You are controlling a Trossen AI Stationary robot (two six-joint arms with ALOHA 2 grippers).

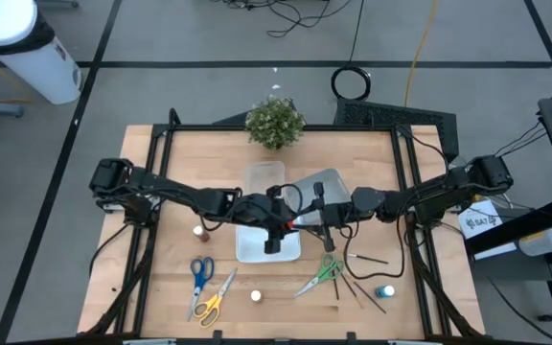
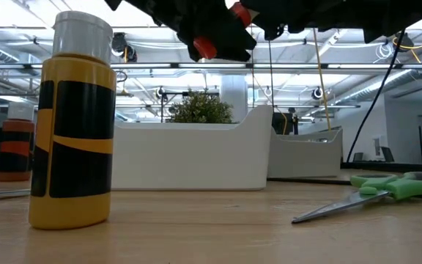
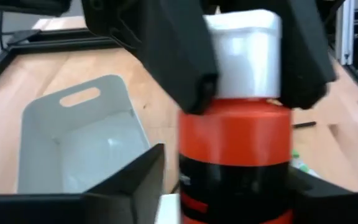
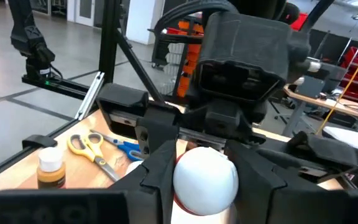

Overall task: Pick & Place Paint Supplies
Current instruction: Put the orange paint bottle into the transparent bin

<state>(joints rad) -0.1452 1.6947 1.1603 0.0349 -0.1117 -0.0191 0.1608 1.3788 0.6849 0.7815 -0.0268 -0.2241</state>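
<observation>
The red bottle (image 3: 235, 155), clamped by its cap in the right gripper (image 1: 326, 213), should be enclosed squarely (left gripper (image 1: 274, 225) half-open) before release.

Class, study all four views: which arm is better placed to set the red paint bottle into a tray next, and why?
The left arm. Its tool is closing on the red paint bottle's body to take it over, above the white tray. The right tool only grips the bottle's white cap.
</observation>
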